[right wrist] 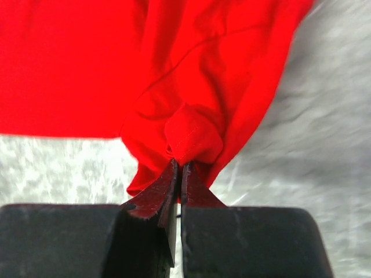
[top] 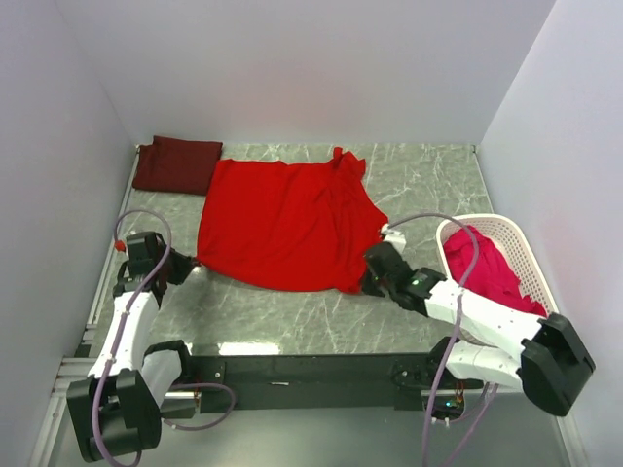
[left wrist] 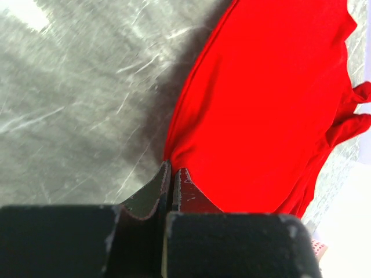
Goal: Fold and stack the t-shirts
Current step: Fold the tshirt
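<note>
Red shirt (top: pixel 287 229): bright, plain red, spread mostly flat on the middle of the grey marbled table (top: pixel 292 321). The cloth is smooth on the left. On the right it runs into long creases, and there is a small bunched tab at the far right corner.

Orientation: I read it as about as wide as it is deep, so I can't give a clear long axis. The far edge runs along the back wall. The near edge runs left to right between the two arms and sits closer to me on the right. I can't make out the collar.

Left gripper (left wrist: pixel 172 172): fingers pressed together, pinching the near left corner.

Right gripper (right wrist: pixel 178 166): fingers pressed together on a gathered fold at the near right corner.

Maroon shirt (top: pixel 178 163): folded, lying in the far left corner just beside the red one.

Pinkish-red shirt (top: pixel 490 272): heaped in the white basket (top: pixel 514 232) at the right.
</note>
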Available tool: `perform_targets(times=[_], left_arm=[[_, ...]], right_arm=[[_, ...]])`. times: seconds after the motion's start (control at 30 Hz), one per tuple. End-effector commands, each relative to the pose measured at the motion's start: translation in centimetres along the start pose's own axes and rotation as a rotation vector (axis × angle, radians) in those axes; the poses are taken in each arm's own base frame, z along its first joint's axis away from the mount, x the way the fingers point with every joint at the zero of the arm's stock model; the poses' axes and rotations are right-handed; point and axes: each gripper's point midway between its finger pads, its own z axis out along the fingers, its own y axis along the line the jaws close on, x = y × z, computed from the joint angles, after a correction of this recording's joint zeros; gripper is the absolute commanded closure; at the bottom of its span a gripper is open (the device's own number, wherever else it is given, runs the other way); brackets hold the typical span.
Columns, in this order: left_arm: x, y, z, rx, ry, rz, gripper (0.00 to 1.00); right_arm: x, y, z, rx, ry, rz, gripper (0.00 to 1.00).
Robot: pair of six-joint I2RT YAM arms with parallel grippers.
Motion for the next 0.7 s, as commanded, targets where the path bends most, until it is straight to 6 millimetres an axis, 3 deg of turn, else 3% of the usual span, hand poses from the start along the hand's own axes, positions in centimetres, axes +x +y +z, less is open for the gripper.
perform_targets(times=[0.0,0.13,0.17,0.23,0.27,0.3,0.4,0.47,0.53,0.57,0.67], left_arm=[[-0.1,0.5,-0.5,-0.008,-0.024,-0.031,0.99],[0.5,1.6,-0.1,-0.035,-0.013,-0.014,0.99],[0.6,1.7,-0.1,-0.034,-0.008,-0.010,0.99],[0.9,1.9,0.2,-0.033,0.004,-0.009,0.99],[1.0,1.8,0.2,-0.031,0.007,-0.005,0.99],[1.0,1.8,0.2,-0.028,0.008,-0.005,0.99],[0.7,1.3,0.0,-0.019,0.003,0.003,0.99],[0.3,0.8,-0.2,-0.016,-0.003,0.018,0.99],[0.1,0.8,-0.2,-0.023,-0.002,0.033,0.99],[-0.1,0.5,-0.2,-0.018,-0.003,0.039,0.99],[-0.1,0.3,-0.2,-0.018,0.008,0.054,0.99]], right_arm=[[1.7,0.5,0.6,0.036,0.001,0.044,1.00],[3.6,1.1,1.7,0.079,0.065,-0.023,0.99],[3.6,0.9,1.8,0.104,0.065,-0.032,0.78],[2.5,0.4,1.2,0.154,0.038,-0.037,0.51],[1.0,-0.2,0.8,0.190,-0.020,-0.032,0.35],[-0.6,0.1,-0.2,0.192,-0.054,-0.017,0.32],[-5.2,-1.3,-0.8,0.250,-0.125,0.089,0.30],[-8.0,-3.9,-0.2,0.310,-0.168,0.184,0.30],[-9.8,-4.8,1.3,0.315,-0.189,0.245,0.31],[-11.1,-6.3,2.6,0.363,-0.181,0.288,0.34],[-13.2,-7.8,4.7,0.422,-0.160,0.325,0.42]])
